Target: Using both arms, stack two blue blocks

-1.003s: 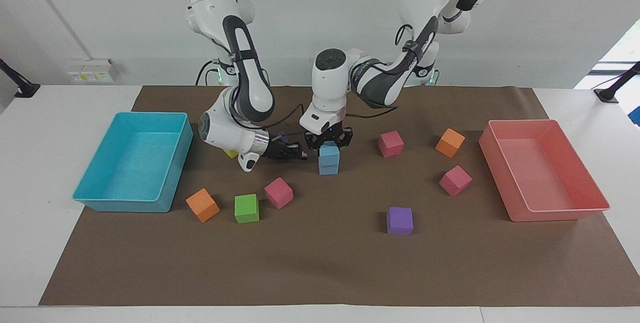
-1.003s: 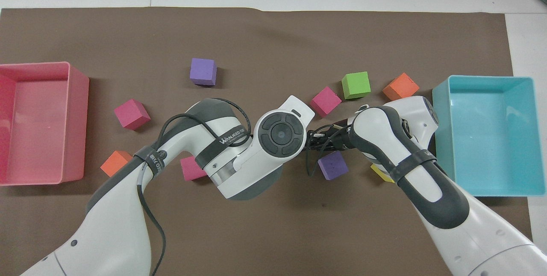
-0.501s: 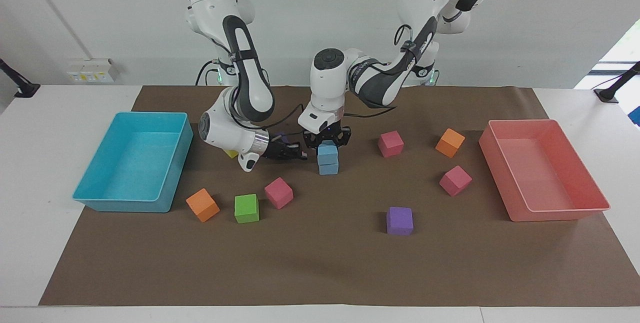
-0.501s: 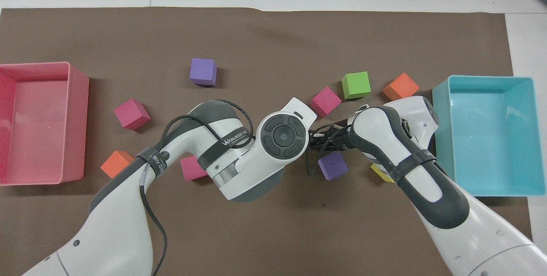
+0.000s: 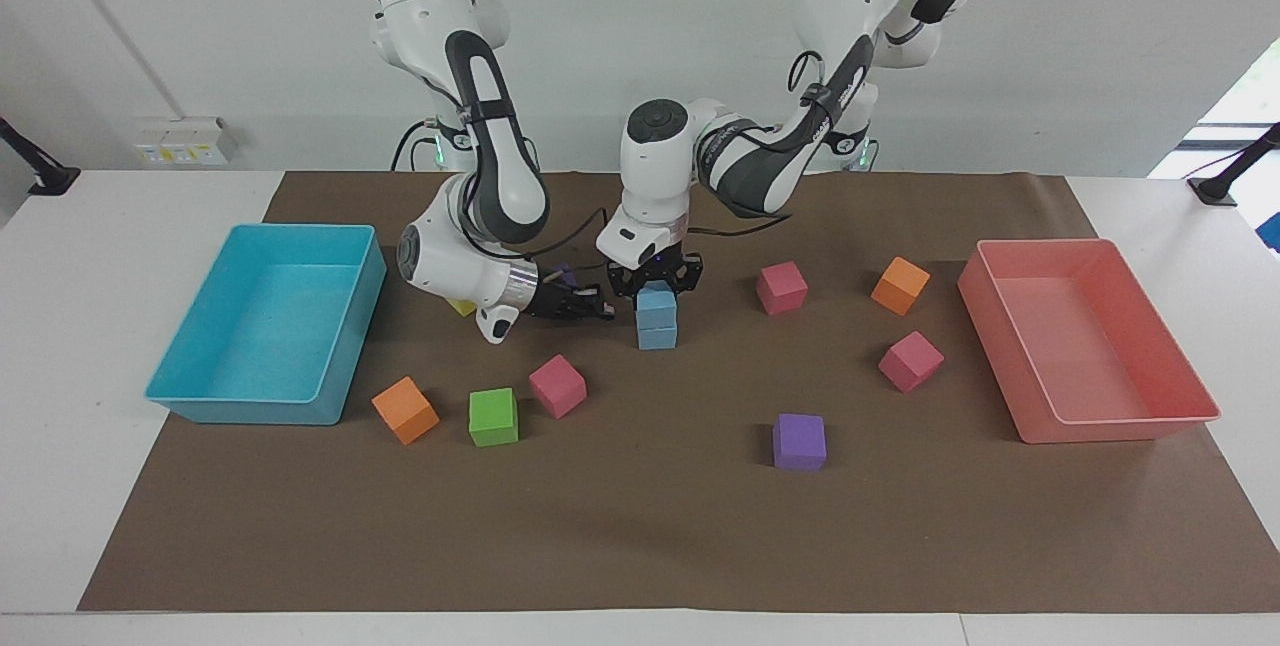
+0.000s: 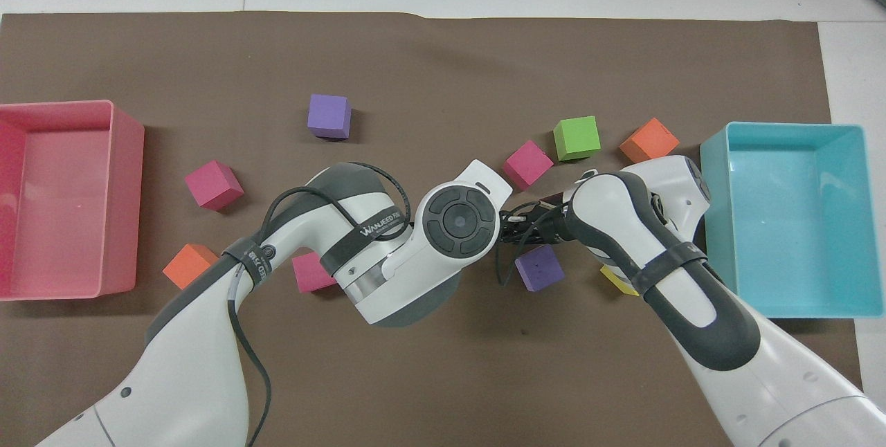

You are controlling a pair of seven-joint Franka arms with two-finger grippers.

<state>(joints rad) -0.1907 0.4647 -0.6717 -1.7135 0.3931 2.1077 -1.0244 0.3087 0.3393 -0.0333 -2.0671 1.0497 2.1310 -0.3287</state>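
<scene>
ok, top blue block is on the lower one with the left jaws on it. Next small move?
Probably open the left gripper and lift straight up. The upper blue block already sits squarely on the lower blue block, so only the release is left. The right gripper waits shut beside the stack.

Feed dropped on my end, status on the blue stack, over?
Left gripper shut on the top blue block, seated on the bottom blue block. Right gripper shut, empty, beside the stack. Nothing in the way.
</scene>
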